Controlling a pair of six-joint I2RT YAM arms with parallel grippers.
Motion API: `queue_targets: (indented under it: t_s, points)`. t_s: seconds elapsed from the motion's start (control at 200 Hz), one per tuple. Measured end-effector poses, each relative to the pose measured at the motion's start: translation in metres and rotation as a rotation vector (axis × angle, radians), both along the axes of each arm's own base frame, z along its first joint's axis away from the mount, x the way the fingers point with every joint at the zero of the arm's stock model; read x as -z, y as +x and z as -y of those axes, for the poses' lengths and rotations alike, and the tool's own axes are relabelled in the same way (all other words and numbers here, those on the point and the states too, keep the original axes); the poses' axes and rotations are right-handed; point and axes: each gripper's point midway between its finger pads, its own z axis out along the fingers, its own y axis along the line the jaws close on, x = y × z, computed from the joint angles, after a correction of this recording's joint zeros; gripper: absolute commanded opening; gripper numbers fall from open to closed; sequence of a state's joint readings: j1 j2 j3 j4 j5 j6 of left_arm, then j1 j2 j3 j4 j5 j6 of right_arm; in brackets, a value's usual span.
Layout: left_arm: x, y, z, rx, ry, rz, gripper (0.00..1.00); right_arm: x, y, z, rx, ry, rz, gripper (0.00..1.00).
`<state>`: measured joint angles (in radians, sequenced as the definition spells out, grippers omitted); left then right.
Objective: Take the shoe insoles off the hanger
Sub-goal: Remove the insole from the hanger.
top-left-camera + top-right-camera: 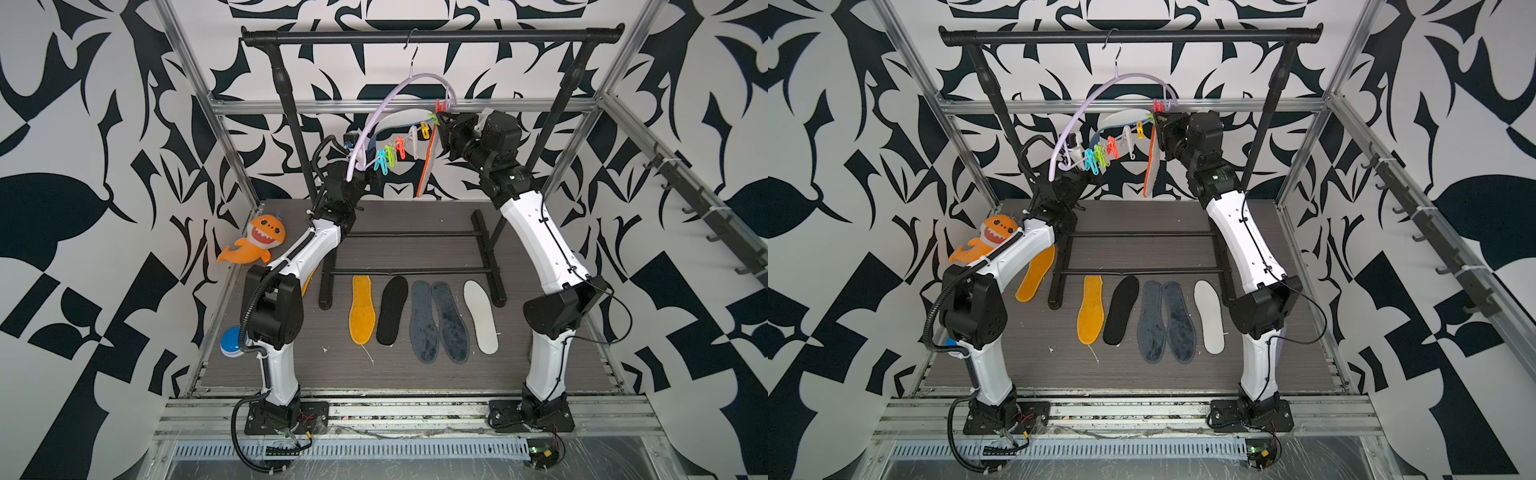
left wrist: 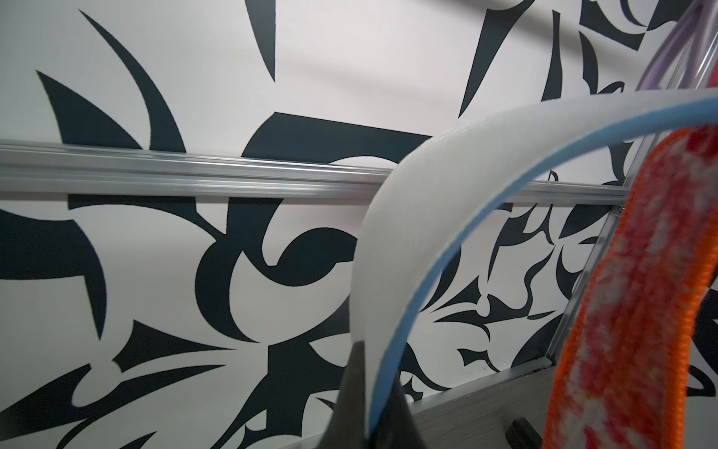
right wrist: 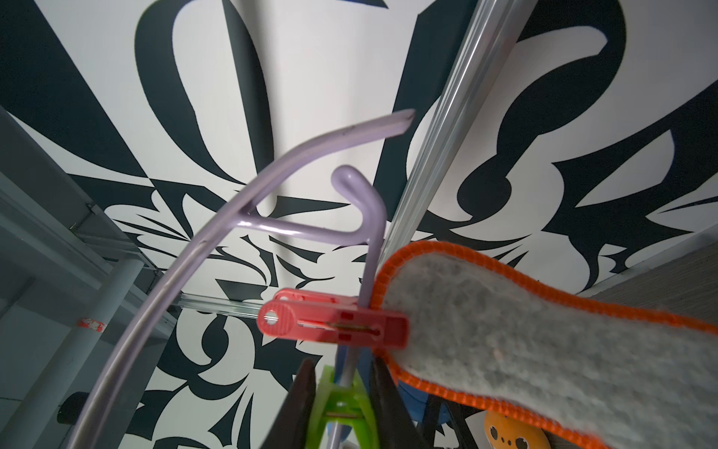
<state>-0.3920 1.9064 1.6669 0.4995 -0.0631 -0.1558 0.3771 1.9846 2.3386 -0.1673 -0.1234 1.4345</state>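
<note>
The lilac hanger (image 1: 399, 89) hangs tilted from the black rail (image 1: 432, 35). Two shoe insoles are still pegged to it. One is white with a blue edge (image 2: 392, 233); my left gripper (image 2: 369, 408) is shut on its free end. The other is grey with an orange rim (image 3: 544, 350), held by a red peg (image 3: 334, 324). My right gripper (image 3: 342, 385) is shut on the green peg (image 3: 342, 404) beside it. On the table lie an orange insole (image 1: 361, 309), a black one (image 1: 392, 309), two grey-blue ones (image 1: 424, 320) and a white one (image 1: 480, 316). Another orange one (image 1: 1036, 274) lies under the left arm.
The rail's black base bars (image 1: 415, 253) cross the table behind the laid-out insoles. An orange plush shark (image 1: 257, 245) leans in the back left corner. A blue and white round object (image 1: 232, 343) sits by the left arm's base. A hook rack (image 1: 706, 216) lines the right wall.
</note>
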Motion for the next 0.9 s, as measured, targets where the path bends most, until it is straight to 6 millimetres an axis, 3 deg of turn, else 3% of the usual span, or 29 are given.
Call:
queue_targets:
  t_s: [0.33, 0.62, 0.9]
  points:
    - [0.010, 0.000, -0.002, -0.007, 0.004, -0.013, 0.00, -0.002, 0.000, 0.000, 0.000, 0.003, 0.004, 0.18]
    - [0.037, -0.003, -0.009, -0.038, 0.012, -0.057, 0.00, 0.001, 0.002, -0.005, -0.006, 0.003, -0.002, 0.18]
    - [0.038, -0.006, -0.015, -0.050, 0.005, -0.055, 0.00, 0.008, 0.003, -0.014, -0.017, -0.001, -0.013, 0.29]
